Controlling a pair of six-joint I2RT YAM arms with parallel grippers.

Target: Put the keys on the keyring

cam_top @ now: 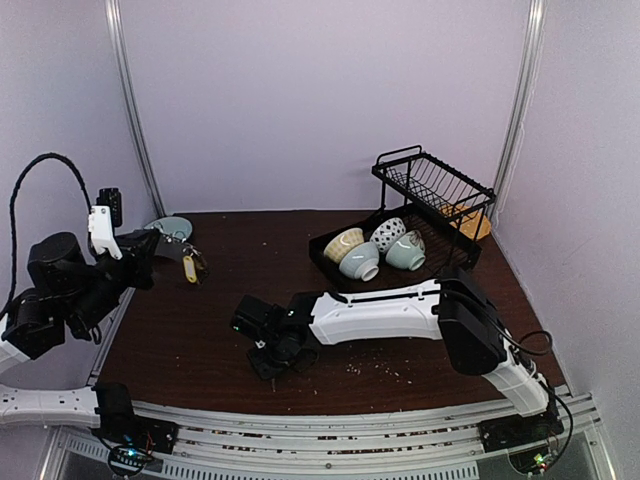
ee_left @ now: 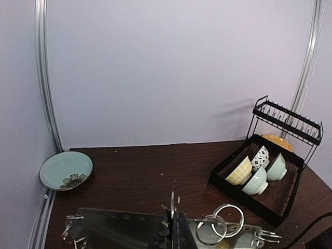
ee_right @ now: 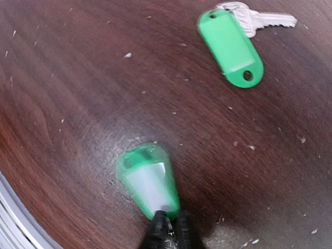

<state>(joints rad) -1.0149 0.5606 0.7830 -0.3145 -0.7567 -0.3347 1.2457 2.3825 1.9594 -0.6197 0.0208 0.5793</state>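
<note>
My left gripper hangs above the table's left side, shut on the keyring, which shows as a thin silver wire seen edge-on, sticking up from the jaws. Small split rings and a yellow-tagged key dangle beside it. Low over the front middle of the table, my right gripper pinches the narrow end of a green-tagged key; the tag is blurred. A second green tag with a silver key lies flat on the wood beyond it.
A black dish rack holding four bowls stands at the back right. A pale blue plate sits at the back left by the wall. Crumbs dot the dark wooden table.
</note>
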